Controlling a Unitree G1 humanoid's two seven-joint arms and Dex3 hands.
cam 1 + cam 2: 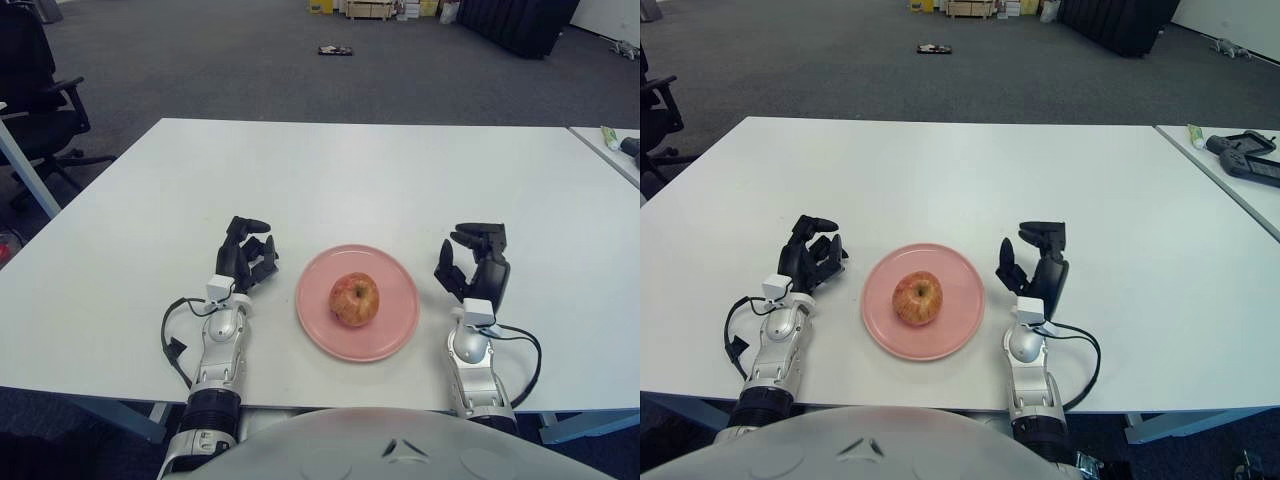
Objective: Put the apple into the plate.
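Apple point(354, 300) sits on the pink plate point(395, 335), roughly centred, stem up (plate near the front edge of the white table point(330, 170)). Left hand point(245, 258) just left of plate, right hand point(475, 265) just right; left nearly closed, right partly open, both holding nothing.

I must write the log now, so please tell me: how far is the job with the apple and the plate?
It looks finished. The apple already sits upright in the middle of the pink plate on the white table. Nothing is in hand: the left hand shows left of the plate and the right hand right of it, both apart from the plate and holding nothing. No step appears to be left.
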